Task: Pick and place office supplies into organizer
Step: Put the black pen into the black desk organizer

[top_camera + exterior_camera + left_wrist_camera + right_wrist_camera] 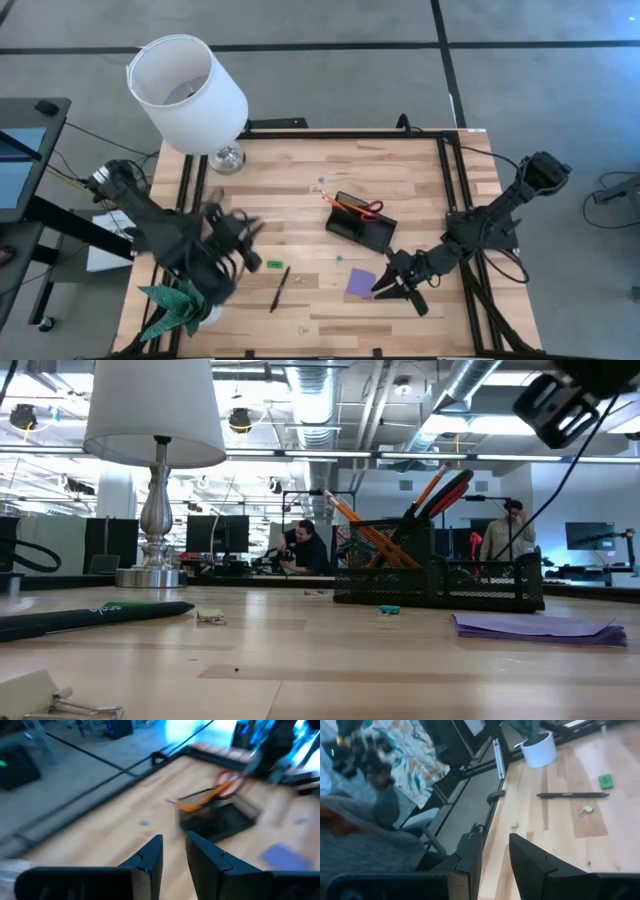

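The black organizer (pixel 362 226) stands mid-table on its base, with red-handled scissors (pixel 372 208) and orange pencils (pixel 345 205) sticking up out of it. They also show in the low view, the organizer (pixel 440 575) and the scissors (pixel 450 495). A purple note pad (pixel 361 282) lies flat toward the near edge, and a black pen (pixel 280 289) and a tiny green piece (pixel 275 264) lie left of it. My left gripper (pixel 238 238) hovers left of the organizer, slightly open and empty (pixel 174 851). My right gripper (pixel 388 288) hangs just right of the pad, slightly open and empty (pixel 495 852).
A white-shaded lamp (pixel 190 95) stands at the far left corner. A green paper plant in a white pot (pixel 185 305) sits at the near left. Small clips (pixel 586 810) lie near the pen. People sit at desks beyond the table (pixel 305 548).
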Motion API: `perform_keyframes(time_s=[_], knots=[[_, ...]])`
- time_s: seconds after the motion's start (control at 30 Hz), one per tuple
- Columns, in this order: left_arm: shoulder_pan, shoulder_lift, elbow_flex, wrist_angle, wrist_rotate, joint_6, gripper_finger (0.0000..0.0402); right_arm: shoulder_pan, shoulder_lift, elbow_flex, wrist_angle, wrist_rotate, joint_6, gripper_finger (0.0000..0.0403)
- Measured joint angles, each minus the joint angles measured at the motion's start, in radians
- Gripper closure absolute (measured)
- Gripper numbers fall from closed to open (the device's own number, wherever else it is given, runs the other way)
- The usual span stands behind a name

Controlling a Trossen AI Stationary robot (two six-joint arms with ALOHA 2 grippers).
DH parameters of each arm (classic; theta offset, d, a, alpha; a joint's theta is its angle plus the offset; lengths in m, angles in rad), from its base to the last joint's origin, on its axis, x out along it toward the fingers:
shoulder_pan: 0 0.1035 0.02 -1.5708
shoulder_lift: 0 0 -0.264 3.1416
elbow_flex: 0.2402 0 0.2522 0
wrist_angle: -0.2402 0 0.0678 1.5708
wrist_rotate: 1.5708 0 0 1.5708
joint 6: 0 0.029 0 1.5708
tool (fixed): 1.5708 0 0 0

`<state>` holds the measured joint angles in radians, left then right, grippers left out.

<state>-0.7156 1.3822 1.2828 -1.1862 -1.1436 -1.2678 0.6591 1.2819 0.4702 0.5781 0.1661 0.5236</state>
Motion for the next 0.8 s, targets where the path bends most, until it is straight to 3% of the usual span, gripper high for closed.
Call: perform_keyframes(time_s=[0.13, 0.2, 0.3, 0.53, 0.67, 0.8], knots=[[-0.033, 0.047, -0.196, 0.348, -0.021, -0.020, 0.0324, -0.040, 0.000, 0.000, 0.006, -0.004, 0.000, 0.0310], [-0.033, 0.077, -0.248, 0.459, 0.028, -0.003, 0.0324, -0.058, 0.000, 0.000, 0.006, -0.005, 0.000, 0.0310], [-0.032, 0.129, -0.285, 0.507, 0.159, -0.033, 0.0324, -0.085, 0.000, 0.000, 0.003, -0.007, 0.000, 0.0310], [-0.028, 0.239, -0.284, 0.539, 0.289, -0.137, 0.0324, -0.156, -0.001, 0.000, 0.003, -0.008, 0.000, 0.0310], [-0.020, 0.259, -0.283, 0.552, 0.446, -0.226, 0.0324, -0.200, -0.001, 0.000, 0.002, -0.008, 0.000, 0.0310], [-0.050, 0.256, -0.282, 0.606, 0.448, -0.258, 0.0324, -0.237, -0.001, 0.000, -0.006, -0.007, 0.000, 0.0310]])
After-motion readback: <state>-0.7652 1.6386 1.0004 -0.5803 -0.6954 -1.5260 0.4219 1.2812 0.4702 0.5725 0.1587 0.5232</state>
